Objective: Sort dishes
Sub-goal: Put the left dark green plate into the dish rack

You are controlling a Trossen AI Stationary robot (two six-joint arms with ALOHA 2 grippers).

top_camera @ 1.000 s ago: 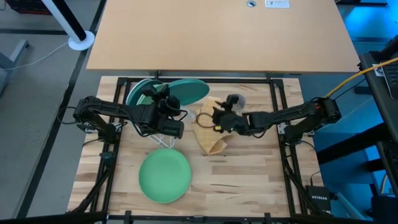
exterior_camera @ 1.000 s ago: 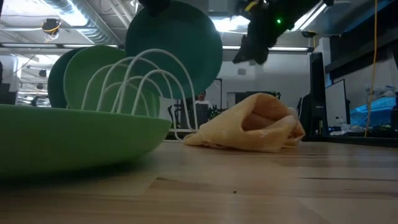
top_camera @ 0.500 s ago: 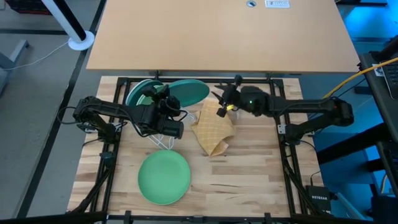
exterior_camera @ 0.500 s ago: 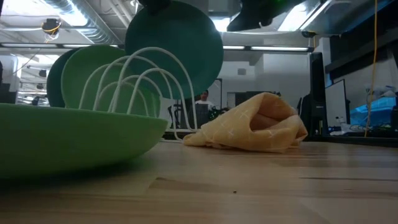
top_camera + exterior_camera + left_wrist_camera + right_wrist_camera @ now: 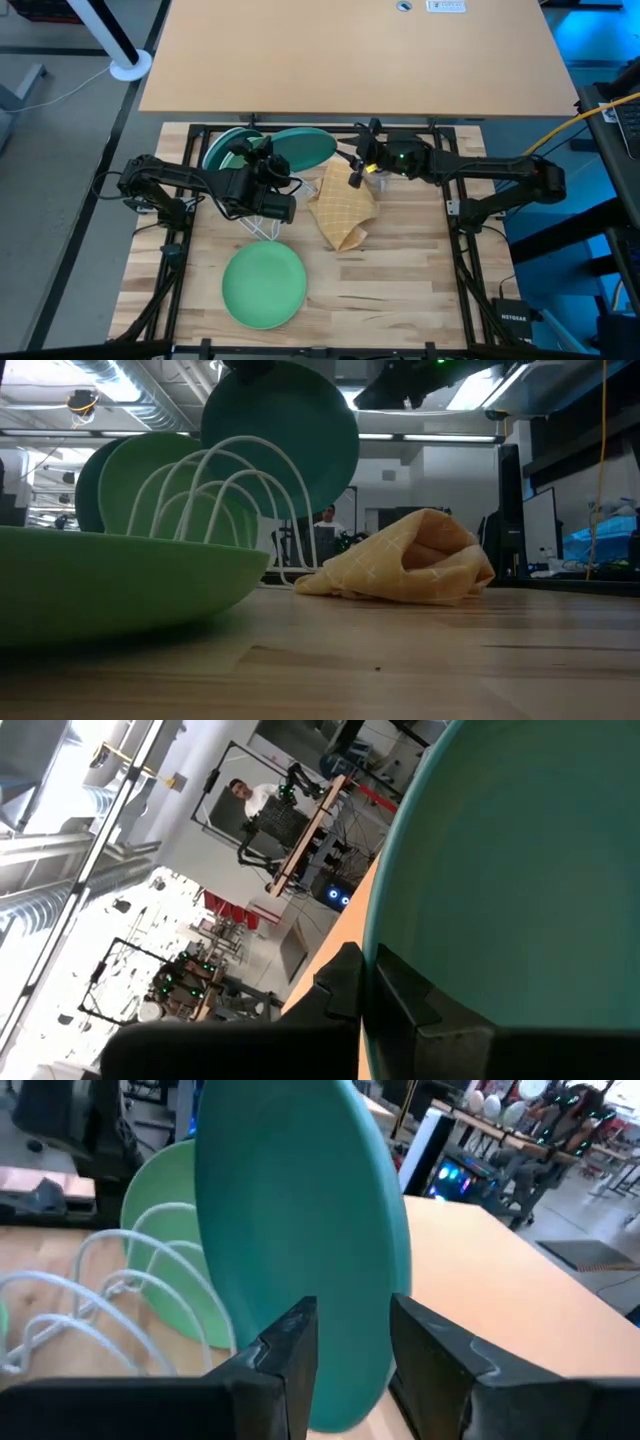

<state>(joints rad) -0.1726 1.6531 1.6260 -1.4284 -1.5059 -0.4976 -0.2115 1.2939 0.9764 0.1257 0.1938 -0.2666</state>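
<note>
- We see the left gripper (image 5: 262, 162) over the white wire rack (image 5: 225, 500), its fingers closed on the rim of a teal plate (image 5: 300, 146) that it holds raised and tilted above the rack; in the left wrist view that plate (image 5: 520, 890) fills the right part of the picture, with a dark finger (image 5: 395, 1005) pressed against its edge.
- The right gripper (image 5: 358, 160) sits raised near the table's far edge, just beside the held teal plate and above the yellow checked cloth (image 5: 343, 207); in its wrist view the two fingers (image 5: 290, 1355) stand apart with the plate's rim (image 5: 300, 1250) in the gap between them, and we cannot tell whether they touch it.
- Two more plates stand upright in the rack: a light green plate (image 5: 150, 485) in front and a darker teal one (image 5: 88, 485) behind it.
- Another light green plate (image 5: 264, 284) lies flat on the wooden table (image 5: 400, 280), nearer the front edge and just in front of the rack.
- The cloth lies crumpled on the table just beside the rack.
- A person (image 5: 322, 520) shows far off in the room behind.
</note>
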